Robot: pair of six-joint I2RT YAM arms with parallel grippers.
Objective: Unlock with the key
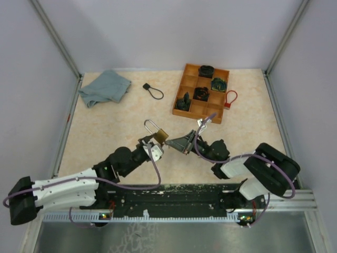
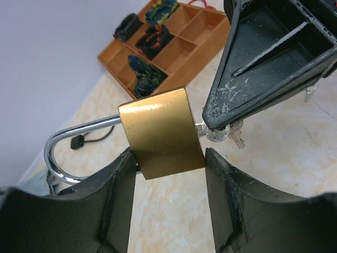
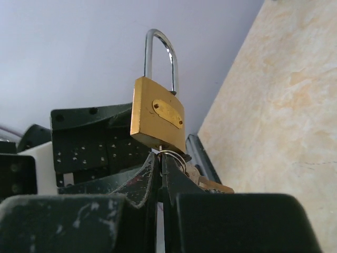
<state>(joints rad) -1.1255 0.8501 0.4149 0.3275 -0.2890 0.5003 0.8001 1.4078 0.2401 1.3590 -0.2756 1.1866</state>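
So that its keyway is offered to the key (image 2: 215, 135), the brass padlock (image 1: 161, 135) is clamped by its body in the left gripper (image 2: 169, 156) above mid-table, at 7 o'clock from the wooden tray (image 1: 179, 94), while the key is pinched in the closed right gripper (image 1: 184, 142), levelled at it from 3 o'clock, both arms being angled inward.

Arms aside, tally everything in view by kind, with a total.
Padlock: 1
Key bunch: 1
Cloth: 1
Tray: 1
Loops: 2 (black loop, red loop)
Dark bundles in the tray: 4
Total: 10
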